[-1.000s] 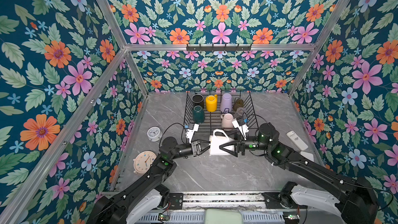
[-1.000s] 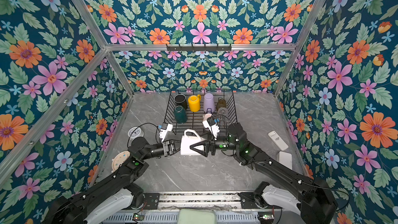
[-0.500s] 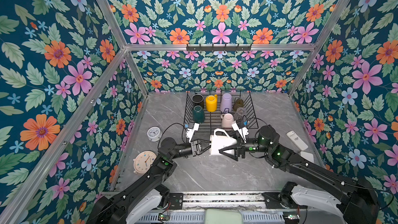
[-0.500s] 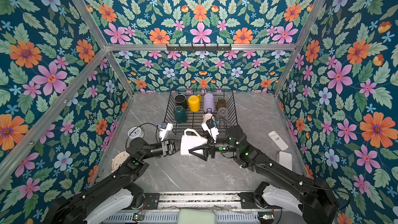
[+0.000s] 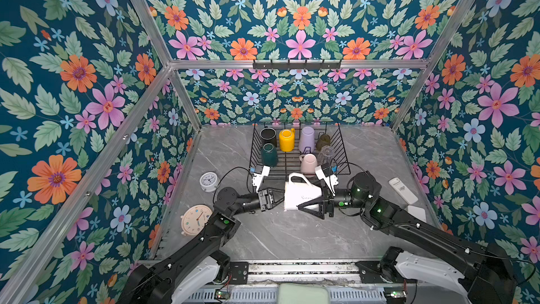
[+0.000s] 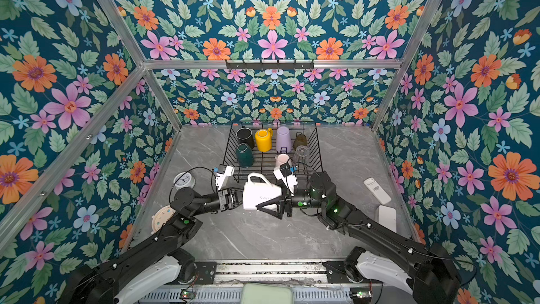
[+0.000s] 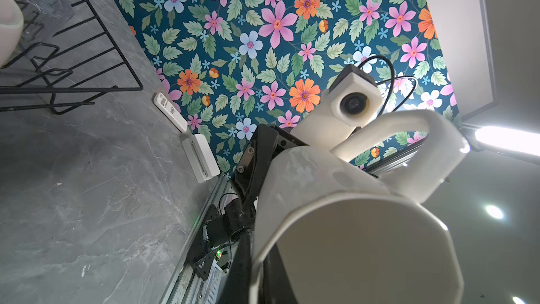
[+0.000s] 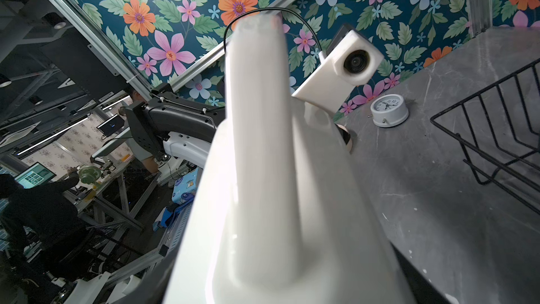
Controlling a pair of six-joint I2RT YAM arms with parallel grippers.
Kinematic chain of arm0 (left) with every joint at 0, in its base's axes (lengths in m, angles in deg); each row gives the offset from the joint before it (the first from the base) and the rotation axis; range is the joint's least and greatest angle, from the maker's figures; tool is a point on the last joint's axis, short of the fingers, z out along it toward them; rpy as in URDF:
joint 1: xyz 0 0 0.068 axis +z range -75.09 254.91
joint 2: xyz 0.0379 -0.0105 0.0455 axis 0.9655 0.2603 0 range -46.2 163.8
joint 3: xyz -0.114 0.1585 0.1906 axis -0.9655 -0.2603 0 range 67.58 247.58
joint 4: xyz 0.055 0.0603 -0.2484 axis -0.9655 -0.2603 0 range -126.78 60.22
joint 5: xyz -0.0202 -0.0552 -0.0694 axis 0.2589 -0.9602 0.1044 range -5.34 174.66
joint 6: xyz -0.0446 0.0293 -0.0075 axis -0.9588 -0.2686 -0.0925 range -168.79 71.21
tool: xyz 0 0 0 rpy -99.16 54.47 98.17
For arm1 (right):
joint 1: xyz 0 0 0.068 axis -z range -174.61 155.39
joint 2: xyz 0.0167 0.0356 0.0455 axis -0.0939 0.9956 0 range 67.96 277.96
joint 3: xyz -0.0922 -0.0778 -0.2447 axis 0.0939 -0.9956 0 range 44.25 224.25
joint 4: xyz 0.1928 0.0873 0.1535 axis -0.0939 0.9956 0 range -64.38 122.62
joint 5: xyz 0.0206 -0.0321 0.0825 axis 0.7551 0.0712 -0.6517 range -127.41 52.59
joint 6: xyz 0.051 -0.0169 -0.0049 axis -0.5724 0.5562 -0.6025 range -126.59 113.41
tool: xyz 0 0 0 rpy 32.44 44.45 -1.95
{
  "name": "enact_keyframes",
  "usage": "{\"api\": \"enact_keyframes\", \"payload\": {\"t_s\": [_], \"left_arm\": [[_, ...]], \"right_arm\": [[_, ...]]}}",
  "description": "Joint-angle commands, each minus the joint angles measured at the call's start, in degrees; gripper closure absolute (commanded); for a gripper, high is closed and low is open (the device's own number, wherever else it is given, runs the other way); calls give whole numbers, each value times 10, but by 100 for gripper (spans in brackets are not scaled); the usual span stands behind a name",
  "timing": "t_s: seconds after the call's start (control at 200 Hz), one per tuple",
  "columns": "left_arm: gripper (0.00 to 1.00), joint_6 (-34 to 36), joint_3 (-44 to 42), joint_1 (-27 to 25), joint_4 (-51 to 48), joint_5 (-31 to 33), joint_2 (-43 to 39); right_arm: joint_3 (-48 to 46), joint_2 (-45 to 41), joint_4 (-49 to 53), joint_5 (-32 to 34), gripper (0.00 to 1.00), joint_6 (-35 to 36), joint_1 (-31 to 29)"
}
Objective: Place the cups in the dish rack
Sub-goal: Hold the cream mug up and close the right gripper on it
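Observation:
A white mug (image 5: pixel 302 195) (image 6: pixel 261 195) hangs on its side above the table, just in front of the dish rack (image 5: pixel 342 147) (image 6: pixel 317 144), handle up. My left gripper (image 5: pixel 280 197) (image 6: pixel 240 197) is shut on its rim, one finger inside the mouth in the left wrist view (image 7: pixel 254 273). From the other end my right gripper (image 5: pixel 309 195) (image 6: pixel 270 195) straddles the mug's base, its jaws against the sides. The mug (image 8: pixel 277 200) fills the right wrist view. In the rack stand black (image 5: pixel 268 135), yellow (image 5: pixel 286 140), lilac (image 5: pixel 306 138), amber (image 5: pixel 323 141), dark green (image 5: pixel 268 154), pink (image 5: pixel 309 163) and clear (image 5: pixel 325 153) cups.
A small white clock (image 5: pixel 209 181) and a beige clock (image 5: pixel 196 218) lie at the left of the table. A white remote (image 5: pixel 402 190) and a white box (image 5: pixel 416 213) lie by the right wall.
My right gripper's jaws already lay around the mug's base, and they have narrowed onto it. The left gripper and mug have stayed put.

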Motion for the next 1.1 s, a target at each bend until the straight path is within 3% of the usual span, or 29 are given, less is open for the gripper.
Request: {"api": "enact_keyframes", "payload": {"t_s": [0.0,0.175,0.605,0.75,0.935,1.095], "left_arm": [[100,-4,6,1,63,0,-1],[100,-4,5,1,62,1,3],[100,2,7,1,47,1,10],[100,5,8,1,38,2,4],[100,14,9,2,23,3,-2],[100,17,9,2,23,5,0]], "right_arm": [[2,1,-4,12,27,6,-1],[7,1,-3,18,33,8,-2],[36,13,39,16,74,6,-2],[41,8,49,21,75,11,-2],[38,2,44,40,65,0,-2],[32,5,12,40,66,-27,-2]]}}
